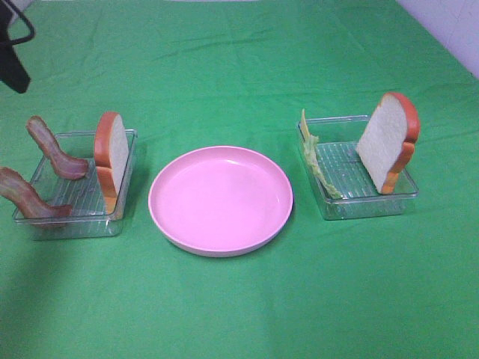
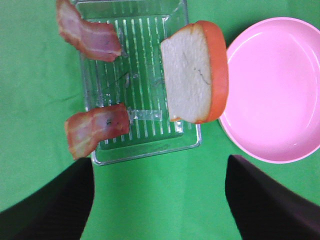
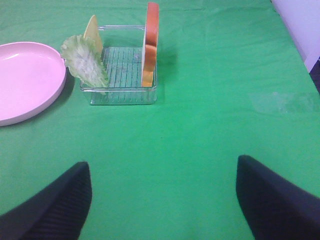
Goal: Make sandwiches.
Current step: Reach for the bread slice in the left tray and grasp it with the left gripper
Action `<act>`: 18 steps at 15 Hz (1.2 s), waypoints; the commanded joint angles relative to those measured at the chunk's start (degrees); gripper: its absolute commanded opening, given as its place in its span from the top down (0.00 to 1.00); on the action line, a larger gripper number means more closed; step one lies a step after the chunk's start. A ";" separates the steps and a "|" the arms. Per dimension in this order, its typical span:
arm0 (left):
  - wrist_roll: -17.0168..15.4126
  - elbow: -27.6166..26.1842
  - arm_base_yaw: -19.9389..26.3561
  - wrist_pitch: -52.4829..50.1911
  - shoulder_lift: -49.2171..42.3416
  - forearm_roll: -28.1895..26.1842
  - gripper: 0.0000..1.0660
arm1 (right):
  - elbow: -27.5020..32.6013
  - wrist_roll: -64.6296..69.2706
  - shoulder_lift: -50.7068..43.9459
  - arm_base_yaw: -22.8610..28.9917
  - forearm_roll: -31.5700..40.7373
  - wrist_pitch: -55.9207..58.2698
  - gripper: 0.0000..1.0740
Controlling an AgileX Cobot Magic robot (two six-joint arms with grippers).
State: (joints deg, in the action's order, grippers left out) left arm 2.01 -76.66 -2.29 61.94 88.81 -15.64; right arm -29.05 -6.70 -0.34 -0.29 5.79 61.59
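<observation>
Pink plate, two clear trays, two bread slices, two bacon strips

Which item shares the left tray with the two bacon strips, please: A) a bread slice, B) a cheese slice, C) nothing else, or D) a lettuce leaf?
A: a bread slice stands on edge in the left tray beside the bacon strips, while the lettuce and cheese sit in the right tray.

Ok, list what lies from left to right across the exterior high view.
In order: near bacon strip → far bacon strip → left bread slice → pink plate → lettuce leaf → right bread slice.
</observation>
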 commanded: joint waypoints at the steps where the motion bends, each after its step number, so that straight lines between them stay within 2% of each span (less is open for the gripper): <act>1: -8.54 -5.04 -7.85 1.72 5.44 6.19 0.34 | 0.00 -0.63 -0.23 -0.29 0.06 -0.69 0.30; 2: -12.55 -6.76 -11.57 2.92 8.08 9.91 0.34 | 0.00 -0.63 -0.23 -0.29 0.06 -0.69 0.30; 3: -12.55 -6.76 -11.57 2.92 8.08 9.91 0.34 | 0.00 -0.63 -0.23 -0.29 0.06 -0.69 0.30; 4: -15.58 -8.37 -15.24 3.55 10.71 12.03 0.34 | 0.00 -0.63 -0.23 -0.29 0.06 -0.69 0.30; 5: -17.02 -9.22 -16.84 3.50 12.38 12.55 0.34 | 0.00 -0.63 -0.23 -0.29 0.06 -0.69 0.30; 8: -19.19 -10.03 -18.05 2.18 16.96 12.43 0.34 | 0.00 -0.63 -0.23 -0.29 0.06 -0.69 0.30; 13: -19.19 -10.14 -18.05 -5.79 21.14 12.89 0.34 | 0.00 -0.63 -0.23 -0.29 0.06 -0.69 0.30; 18: -19.19 -10.14 -18.05 -6.70 24.58 15.13 0.35 | 0.00 -0.63 -0.23 -0.29 0.06 -0.69 0.30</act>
State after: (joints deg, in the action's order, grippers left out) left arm -16.73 -86.46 -20.11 55.29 113.33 -0.63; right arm -29.05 -6.70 -0.34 -0.29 5.79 61.59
